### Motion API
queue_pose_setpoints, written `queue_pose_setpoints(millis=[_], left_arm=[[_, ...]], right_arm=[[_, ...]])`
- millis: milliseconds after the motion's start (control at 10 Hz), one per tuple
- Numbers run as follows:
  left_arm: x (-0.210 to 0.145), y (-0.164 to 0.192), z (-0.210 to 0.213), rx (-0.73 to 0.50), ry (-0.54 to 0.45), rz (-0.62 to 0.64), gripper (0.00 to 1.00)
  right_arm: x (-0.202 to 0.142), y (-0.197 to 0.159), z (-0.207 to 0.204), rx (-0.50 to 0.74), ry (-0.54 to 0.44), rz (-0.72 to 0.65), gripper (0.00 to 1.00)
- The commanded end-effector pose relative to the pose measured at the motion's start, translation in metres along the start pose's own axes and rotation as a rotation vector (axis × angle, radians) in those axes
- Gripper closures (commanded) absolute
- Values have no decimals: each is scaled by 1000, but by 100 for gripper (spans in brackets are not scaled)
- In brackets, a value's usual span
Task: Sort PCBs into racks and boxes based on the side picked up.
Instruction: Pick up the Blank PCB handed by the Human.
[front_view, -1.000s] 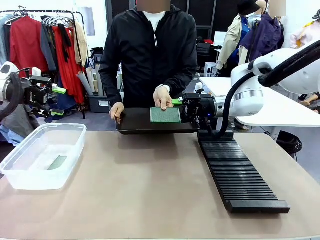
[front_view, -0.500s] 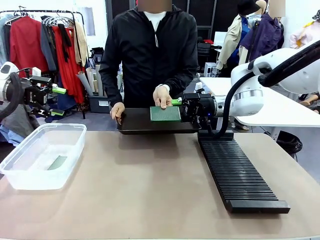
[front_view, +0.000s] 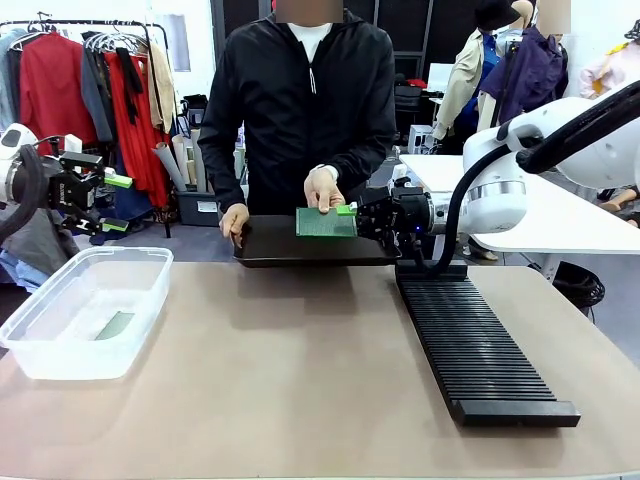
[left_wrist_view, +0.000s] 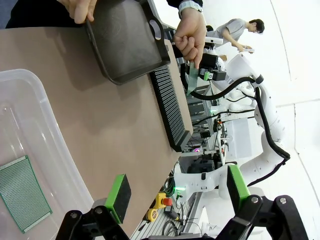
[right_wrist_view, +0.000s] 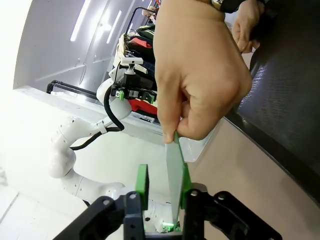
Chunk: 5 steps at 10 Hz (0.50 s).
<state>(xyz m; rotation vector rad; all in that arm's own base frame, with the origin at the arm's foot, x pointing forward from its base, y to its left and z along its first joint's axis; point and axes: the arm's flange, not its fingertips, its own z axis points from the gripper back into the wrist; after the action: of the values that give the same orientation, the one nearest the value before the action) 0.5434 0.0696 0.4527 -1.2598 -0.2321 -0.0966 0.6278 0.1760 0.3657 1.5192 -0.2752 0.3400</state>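
Front view gives the overall state. On the table (front_view: 300, 400), the box (front_view: 60, 360) at the robot's left holds one PCB (front_view: 115, 325) lying flat on its floor, so at least one board looks sorted. The rack (front_view: 480, 350) on the right appears to have no board in its slots. At the far edge a person steadies a black tray (front_view: 270, 245) with one hand. The other hand (front_view: 323, 188) holds a second PCB (front_view: 325, 223) tilted up just above the tray. The right claw (front_view: 350, 212) meets that board at its right edge. The left claw (front_view: 117, 203) hangs idle behind the box. I judge the task to be early: this handover isn't finished, and the board has yet to be placed.

Right wrist view adds what the front camera can't resolve. There the held PCB (right_wrist_view: 174, 170) stands edge-on between the right claw's (right_wrist_view: 162, 187) green pads, close against one, with a visible gap to the other. The jaws straddle the board but aren't clamped on it, and the person's fingers (right_wrist_view: 200, 80) pinch its far end.

Left wrist view shows the left claw (left_wrist_view: 178, 190) spread wide and empty over the box. The boxed PCB (left_wrist_view: 22, 192) shows a dotted green face.
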Motion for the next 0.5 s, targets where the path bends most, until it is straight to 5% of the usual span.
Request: queue_pose_setpoints(millis=[0,400], left_arm=[[-1,-2,1,7,-4,5,0],[-1,-2,1,7,-4,5,0]], right_arm=[[4,-2,-5,7,-41,12,100],[4,-2,-5,-2,-50,-14,100]])
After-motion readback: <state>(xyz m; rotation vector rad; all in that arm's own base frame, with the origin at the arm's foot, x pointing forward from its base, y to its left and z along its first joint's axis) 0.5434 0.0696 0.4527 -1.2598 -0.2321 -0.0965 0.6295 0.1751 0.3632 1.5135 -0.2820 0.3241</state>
